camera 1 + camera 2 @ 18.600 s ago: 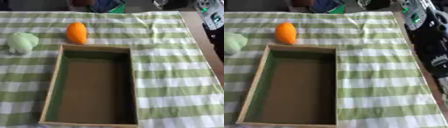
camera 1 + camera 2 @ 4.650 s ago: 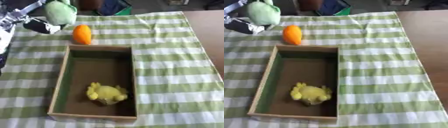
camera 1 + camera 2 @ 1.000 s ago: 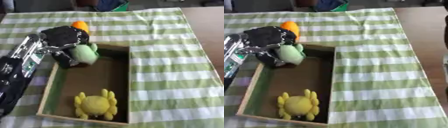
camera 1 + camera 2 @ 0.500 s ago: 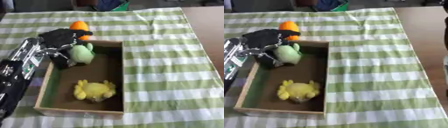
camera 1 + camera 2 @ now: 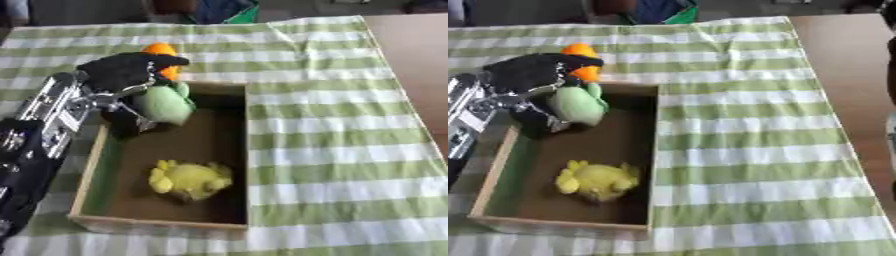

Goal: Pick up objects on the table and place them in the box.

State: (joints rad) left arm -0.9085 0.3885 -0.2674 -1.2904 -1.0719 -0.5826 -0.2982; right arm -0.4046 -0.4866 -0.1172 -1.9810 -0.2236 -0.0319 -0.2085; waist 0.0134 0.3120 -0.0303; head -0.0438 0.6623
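My left hand reaches in from the left over the far left corner of the wooden box. Its fingers are curled round a pale green plush toy, which hangs just inside the box's far end. A yellow plush toy lies on the box floor nearer to me. An orange object sits on the cloth just beyond the box, partly hidden behind my hand. Only a sliver of my right arm shows, at the right edge of the right eye view.
A green and white striped cloth covers the table. Bare brown tabletop lies at the right. Dark and green things stand past the far edge.
My left hand with the green toy has moved over the box's far left corner, dropping lower. The whole picture has shifted a little, so the camera moved.
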